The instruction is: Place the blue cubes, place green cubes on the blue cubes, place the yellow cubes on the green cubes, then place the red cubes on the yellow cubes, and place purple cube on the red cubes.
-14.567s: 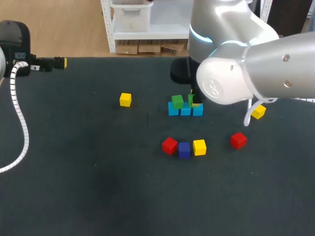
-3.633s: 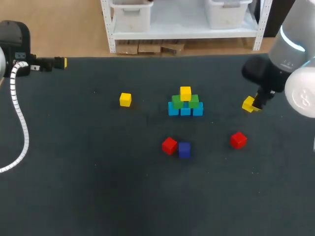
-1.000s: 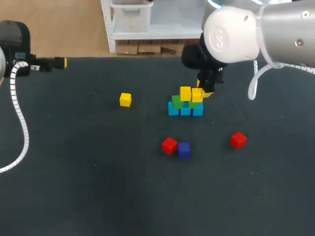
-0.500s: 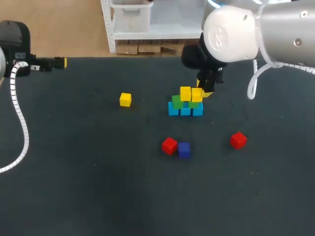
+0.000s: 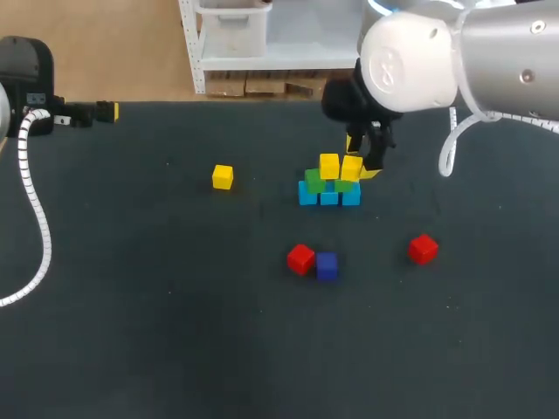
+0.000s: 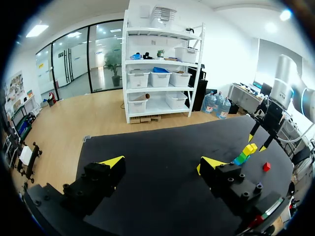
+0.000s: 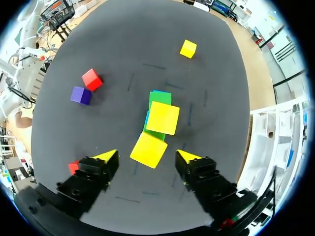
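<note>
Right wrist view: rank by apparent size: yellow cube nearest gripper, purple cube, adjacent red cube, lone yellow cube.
1. Nearest yellow cube, also closest to camera.
2. Red cube and purple cube: look alike.
3. Lone yellow cube, marginally smaller, farthest.

— Can any lettering, number or sign be read on the surface [image 5: 175,332] or on what is carried by it?
— None can be read. A small pale patch is seen on the left arm [image 5: 26,74] at the far left corner, but nothing on it can be made out.
</note>
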